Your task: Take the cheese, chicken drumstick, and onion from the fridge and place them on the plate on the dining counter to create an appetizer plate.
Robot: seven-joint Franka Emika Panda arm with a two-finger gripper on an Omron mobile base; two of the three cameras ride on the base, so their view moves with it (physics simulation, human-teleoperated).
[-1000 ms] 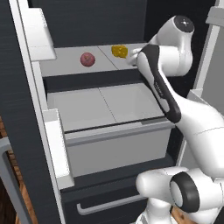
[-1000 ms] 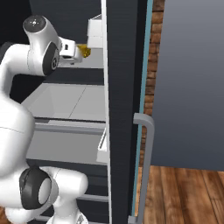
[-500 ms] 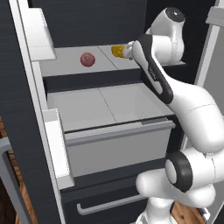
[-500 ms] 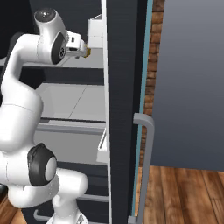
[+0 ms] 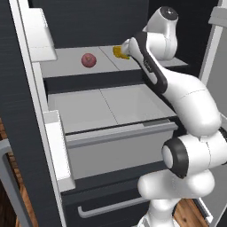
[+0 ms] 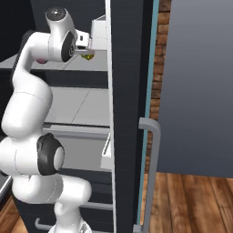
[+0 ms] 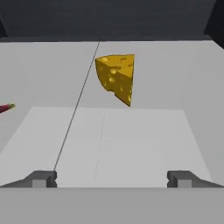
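Your pincer [image 7: 112, 178] stands fully spread with nothing between its tips, reaching along the light grey shelf [image 5: 71, 60] inside the tall dark grey-black fridge [image 5: 88, 17]. The yellow holed wedge of cheese [image 7: 116, 77] lies ahead of the tips, apart from them and roughly centred between them in the hand view. From the left base view the cheese [image 5: 119, 52] sits on the right part of the shelf, with the pinkish-red round onion [image 5: 89, 60] well apart to its left.

Watch three things. The wedge tapers, so closing on its slanted faces could squeeze it out of the grip; I'd aim for the thicker part. Driving forward too low could nudge it deeper toward the back wall. The white door bin [image 6: 99, 35] sits close beside the wrist in the right base view, so a swing on the way out could clip it.
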